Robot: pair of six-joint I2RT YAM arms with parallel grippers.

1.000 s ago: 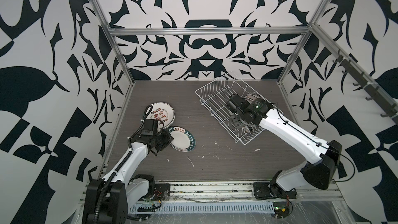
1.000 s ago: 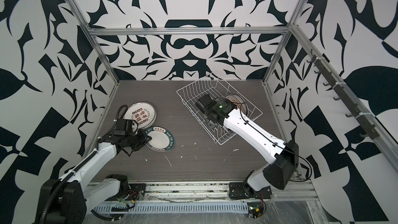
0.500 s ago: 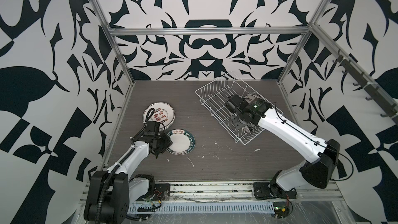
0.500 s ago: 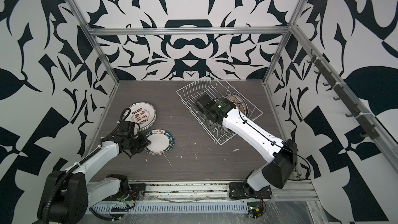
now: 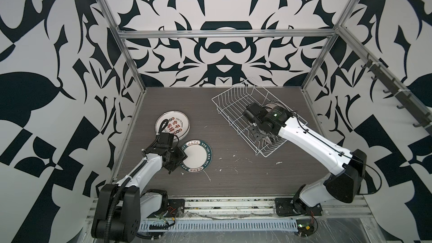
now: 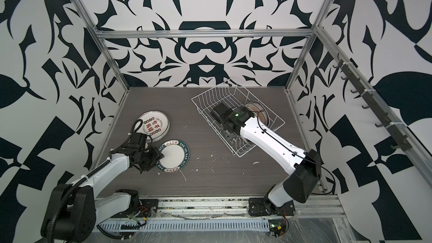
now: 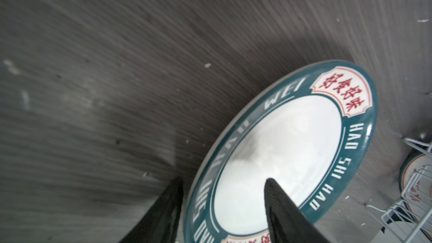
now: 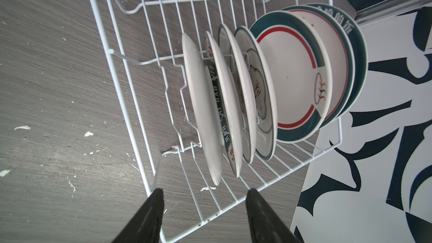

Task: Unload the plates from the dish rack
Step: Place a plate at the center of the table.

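Rack [image 5: 231,106] right, holding plates [image 8: 294,75]; loose plates [image 5: 198,157] left.

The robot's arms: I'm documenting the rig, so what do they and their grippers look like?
Both the left arm and right arm have smooth white link shells with black joint housings. A thin black cable runs along the right arm; a ribbed black hose loops at the left base. The left gripper and right gripper have matte black tapered fingers.

Glossy plates [image 7: 280,150]; wire dish rack [image 5: 236,106]; matt wood-grain table [image 7: 117,66].

upright plates [image 8: 233,99], dish rack [image 8: 131,94], table [image 8: 46,66]
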